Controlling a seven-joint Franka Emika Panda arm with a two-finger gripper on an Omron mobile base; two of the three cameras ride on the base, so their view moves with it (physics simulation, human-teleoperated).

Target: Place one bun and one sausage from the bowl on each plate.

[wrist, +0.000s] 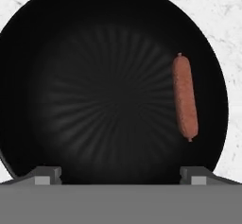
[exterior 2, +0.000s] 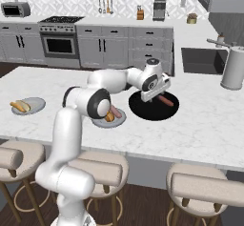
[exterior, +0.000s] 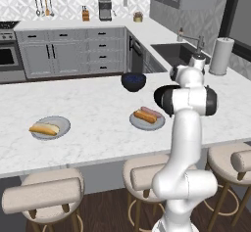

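Counter (exterior: 98,123); hand view reveals sausage (wrist: 185,97).

Grey cabinets (exterior: 63,55) line patterned walls behind a white marble counter (exterior: 98,128), padded stools (exterior: 44,194) on dark wood floor.

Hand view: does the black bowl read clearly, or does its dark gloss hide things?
Hand view: the bowl is near-black with faint radial sheen, yet the sausage stands out sharply. Right base view: the bowl looks like a flat dark disc. No blur anywhere.
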